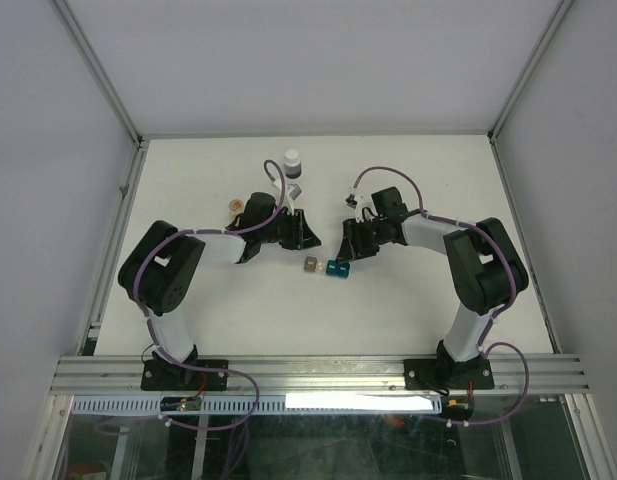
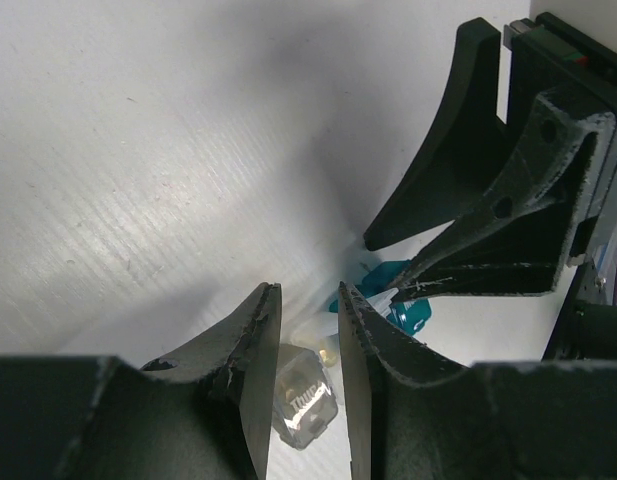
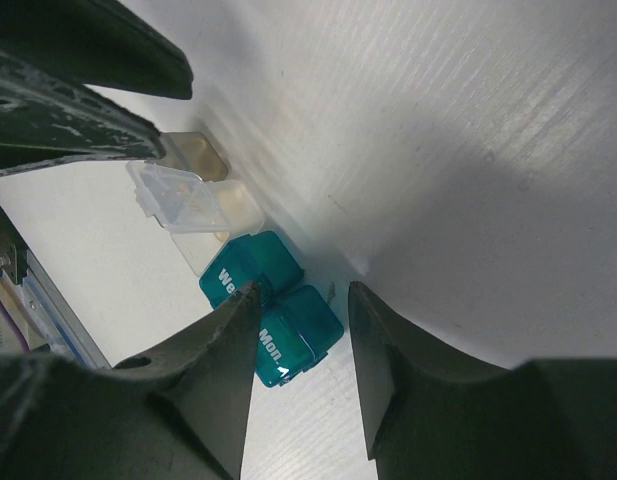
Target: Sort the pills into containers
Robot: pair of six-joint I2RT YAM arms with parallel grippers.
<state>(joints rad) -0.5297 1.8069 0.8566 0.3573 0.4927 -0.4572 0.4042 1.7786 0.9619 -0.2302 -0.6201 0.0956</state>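
Note:
The grey-brown container [image 1: 312, 266] and the teal-blue two-cell container [image 1: 336, 268] sit side by side mid-table. My left gripper [image 1: 306, 240] hangs just behind the grey-brown one. In its wrist view the left gripper [image 2: 306, 290] is nearly shut, a narrow slit with nothing clamped, and the grey-brown container [image 2: 306, 405] lies on the table below. My right gripper [image 3: 304, 290] is part shut, down at the teal container [image 3: 288, 320]. A clear flipped-open lid [image 3: 178, 195] shows beside the grey-brown cup [image 3: 196, 155]. A small vial of orange-tan pills [image 1: 231, 206] lies just behind the left arm.
A white-capped round bottle [image 1: 292, 160] stands at the back, behind the left gripper. The two grippers are close together, the right one's fingers [image 2: 458, 170] filling the upper right of the left wrist view. Walls enclose the table on three sides.

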